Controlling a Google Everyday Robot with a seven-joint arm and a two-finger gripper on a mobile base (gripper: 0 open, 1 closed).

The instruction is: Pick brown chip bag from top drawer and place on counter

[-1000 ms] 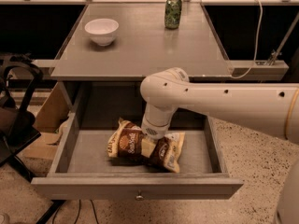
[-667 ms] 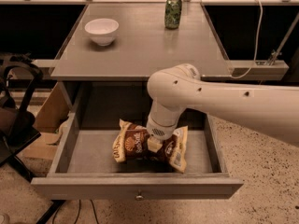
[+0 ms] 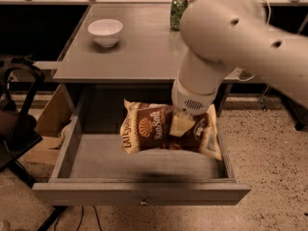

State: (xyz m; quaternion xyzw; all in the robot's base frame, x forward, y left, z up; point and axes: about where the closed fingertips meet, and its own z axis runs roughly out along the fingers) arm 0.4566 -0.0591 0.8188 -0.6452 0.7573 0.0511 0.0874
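The brown chip bag [image 3: 149,129], dark brown with cream edges, a shell logo and "Sea Salt" lettering, hangs in the air above the open top drawer [image 3: 139,192]. My gripper [image 3: 182,125] is shut on the bag's middle and holds it clear of the drawer floor. The white arm reaches down from the upper right and hides part of the bag. The grey counter [image 3: 139,47] lies behind and above the drawer.
A white bowl [image 3: 105,32] stands on the counter at the left. A green can [image 3: 178,6] stands at the counter's back. A black chair [image 3: 14,124] is at the left, with a cardboard box [image 3: 48,124] beside the cabinet.
The bag has risen off the drawer floor in my gripper. The arm has lifted and fills more of the view.
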